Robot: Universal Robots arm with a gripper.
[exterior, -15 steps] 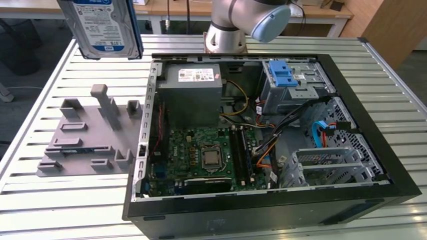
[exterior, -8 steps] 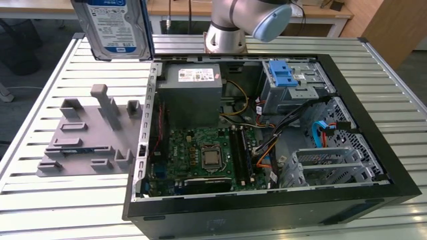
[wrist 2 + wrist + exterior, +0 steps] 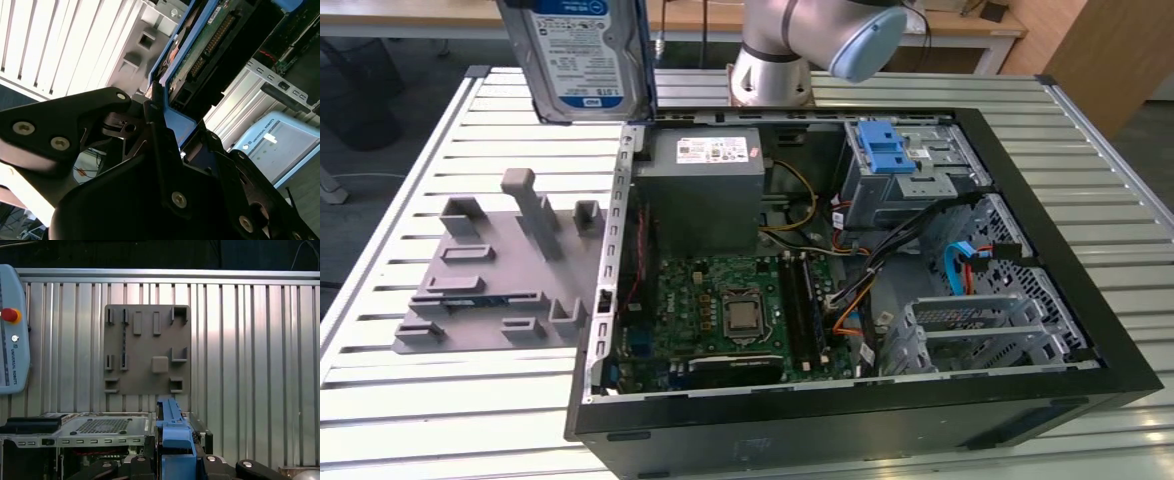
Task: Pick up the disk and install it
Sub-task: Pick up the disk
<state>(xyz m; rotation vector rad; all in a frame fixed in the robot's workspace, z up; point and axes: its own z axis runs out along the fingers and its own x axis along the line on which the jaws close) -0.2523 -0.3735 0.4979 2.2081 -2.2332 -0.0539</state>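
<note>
The disk (image 3: pixel 587 55) hangs upright in the air above the far-left corner of the open computer case (image 3: pixel 1067 250), its blue-and-white label facing the exterior view. In the second wrist view my gripper (image 3: pixel 162 112) is shut on the disk (image 3: pixel 200 45), with black fingers (image 3: pixel 152 107) clamping the blue rail frame beside the green circuit board. The first wrist view looks down the disk (image 3: pixel 172 427) edge-on, its blue rail running between the two black fingers (image 3: pixel 207 460).
Inside the case are a grey power supply box (image 3: pixel 707 165), a drive cage with a blue latch (image 3: pixel 887 150), the motherboard (image 3: pixel 727 315) and loose cables. A grey fixture plate (image 3: pixel 494 270) lies on the slatted table at the exterior view's left. The arm's base (image 3: pixel 774 60) stands behind the case.
</note>
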